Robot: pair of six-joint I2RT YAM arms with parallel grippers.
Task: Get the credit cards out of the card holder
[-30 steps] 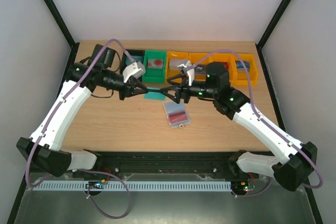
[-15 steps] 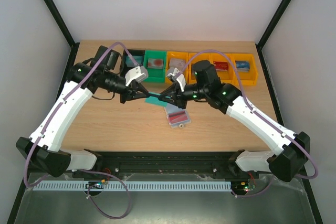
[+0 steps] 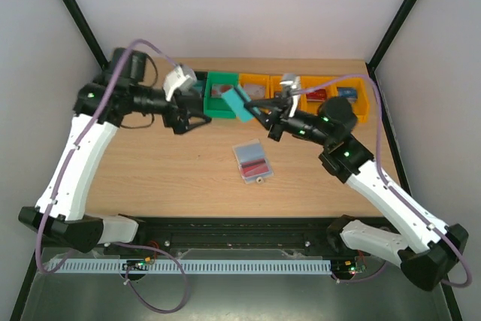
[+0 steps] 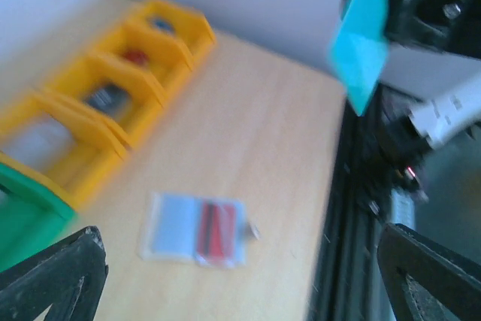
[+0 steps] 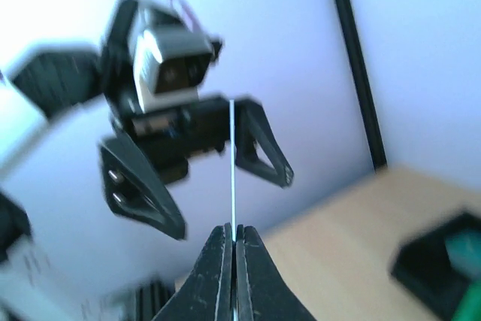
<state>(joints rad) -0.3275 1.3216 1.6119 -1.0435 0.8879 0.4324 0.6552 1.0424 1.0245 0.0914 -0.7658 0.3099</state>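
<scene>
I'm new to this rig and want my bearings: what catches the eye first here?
The thin teal plastic card held aloft in the right gripper, jaws shut on its edge, near the green plastic bin. Below, the pale blue-grey folding card holder lies open on the wooden table, a red card inside.

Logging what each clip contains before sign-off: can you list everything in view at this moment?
teal card: one, teal, gripped in the air
card holder: one, pale blue-grey panels, lying open mid-table
red card: one seen, red, in the card holder
green bin: one, green, far edge
black bin: one, black, beside the green bin
orange bins: four, orange, row right of the green bin
table: one, light wood
left gripper: open, empty
right gripper: shut on the teal card
</scene>
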